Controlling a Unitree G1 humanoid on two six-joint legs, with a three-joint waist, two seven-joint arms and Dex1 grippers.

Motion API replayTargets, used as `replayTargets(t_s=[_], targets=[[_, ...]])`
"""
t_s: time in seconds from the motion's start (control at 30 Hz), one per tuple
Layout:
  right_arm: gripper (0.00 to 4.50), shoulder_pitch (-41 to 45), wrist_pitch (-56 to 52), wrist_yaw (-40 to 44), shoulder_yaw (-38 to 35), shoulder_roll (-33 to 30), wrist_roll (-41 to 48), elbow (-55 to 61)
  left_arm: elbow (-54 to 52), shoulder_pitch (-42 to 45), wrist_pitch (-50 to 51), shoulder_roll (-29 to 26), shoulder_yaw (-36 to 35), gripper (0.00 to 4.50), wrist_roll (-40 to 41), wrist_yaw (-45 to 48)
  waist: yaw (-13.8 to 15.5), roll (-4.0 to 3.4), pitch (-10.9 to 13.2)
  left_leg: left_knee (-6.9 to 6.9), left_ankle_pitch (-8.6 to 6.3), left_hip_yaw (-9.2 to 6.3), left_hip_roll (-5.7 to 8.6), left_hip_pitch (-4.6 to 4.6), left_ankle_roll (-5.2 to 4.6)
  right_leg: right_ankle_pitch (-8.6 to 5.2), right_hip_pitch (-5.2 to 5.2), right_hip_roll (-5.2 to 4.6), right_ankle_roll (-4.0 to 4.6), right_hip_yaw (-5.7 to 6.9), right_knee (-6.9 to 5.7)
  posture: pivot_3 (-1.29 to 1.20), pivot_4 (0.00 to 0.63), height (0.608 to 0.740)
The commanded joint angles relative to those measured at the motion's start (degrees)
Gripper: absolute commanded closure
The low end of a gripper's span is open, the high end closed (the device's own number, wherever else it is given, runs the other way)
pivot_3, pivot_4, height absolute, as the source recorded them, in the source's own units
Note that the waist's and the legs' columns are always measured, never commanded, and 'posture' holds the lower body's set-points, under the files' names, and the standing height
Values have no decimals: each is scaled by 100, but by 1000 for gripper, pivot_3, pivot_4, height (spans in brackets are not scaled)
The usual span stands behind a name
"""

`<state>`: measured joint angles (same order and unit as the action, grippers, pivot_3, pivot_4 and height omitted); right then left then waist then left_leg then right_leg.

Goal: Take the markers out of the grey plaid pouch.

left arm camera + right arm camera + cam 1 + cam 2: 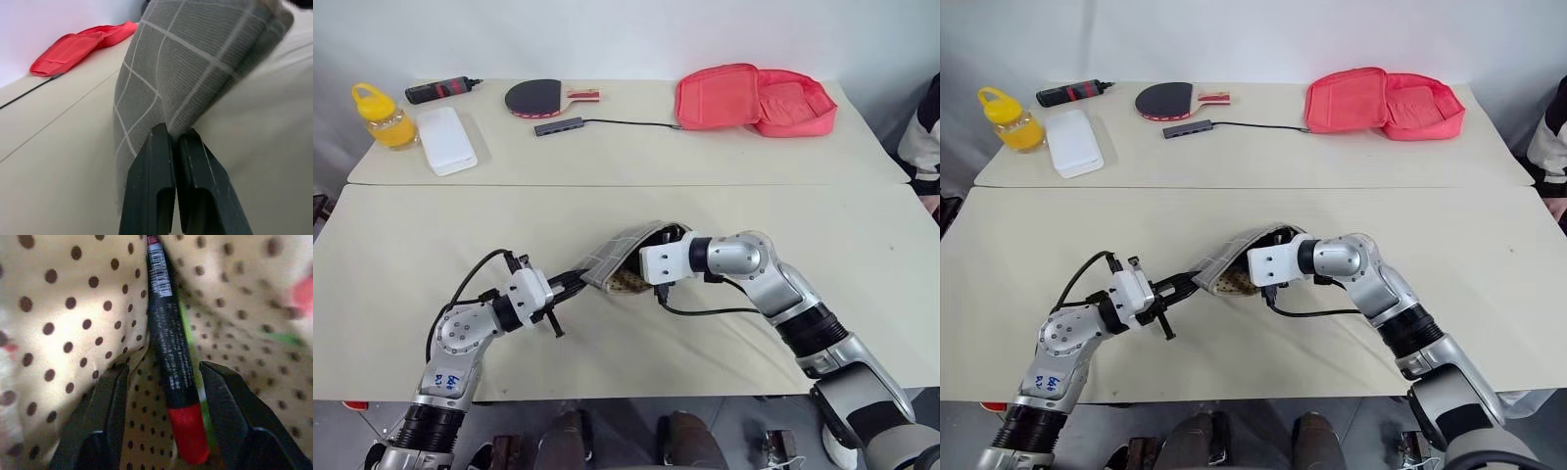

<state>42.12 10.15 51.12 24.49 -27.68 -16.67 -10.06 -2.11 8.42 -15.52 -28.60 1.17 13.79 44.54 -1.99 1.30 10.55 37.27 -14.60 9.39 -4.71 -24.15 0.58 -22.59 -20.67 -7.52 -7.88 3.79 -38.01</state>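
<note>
Two grippers met at the grey plaid pouch (625, 252) in mid-frame, left gripper (174, 134) pinched shut on its fabric edge, right gripper (164, 369) inside its dotted lining, jaws apart astride a dark red-ended marker (168, 357), green one (188, 340) just behind.

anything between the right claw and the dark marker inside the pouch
Nothing visible does. The right claw is open inside the grey plaid pouch, its fingers straddling the dark marker against the dotted lining.
</note>
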Motion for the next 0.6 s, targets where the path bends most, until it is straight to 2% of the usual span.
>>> replayTargets(t_s=[0.03, 0.2, 0.47, 0.6], targets=[[2487, 100, 84, -41, -31, 59, -12, -21, -422, -22, -96, 47, -7, 4500, 50, -9, -1, 0, 0, 0, 0, 0, 0, 0, 0, 0, 0, 0, 0, 0, -1, 0, 150, 740], [3977, 24, 31, 139, -216, -98, 216, 178, -371, -60, -127, 52, -62, 4500, -37, -63, 2, 0, 0, 1, 0, -1, 0, 0, 0, 0, 0, 0, 0, 0, -1, 0, 150, 740], [4000, -56, -417, 827, -643, -630, 1020, 952, -134, -34, -242, -30, -190, 4500, -131, -113, 17, 0, 0, 1, 0, -2, 0, 0, -1, 0, 2, -1, 0, 0, 1, 0, 150, 740], [4000, -69, -808, 1169, -874, -678, 1685, 1391, 15, 71, -280, -46, -216, 4500, -195, -181, 22, 0, 0, 0, -1, -2, 0, 0, -1, 0, 2, -1, 0, 0, 1, 0, 150, 740]])
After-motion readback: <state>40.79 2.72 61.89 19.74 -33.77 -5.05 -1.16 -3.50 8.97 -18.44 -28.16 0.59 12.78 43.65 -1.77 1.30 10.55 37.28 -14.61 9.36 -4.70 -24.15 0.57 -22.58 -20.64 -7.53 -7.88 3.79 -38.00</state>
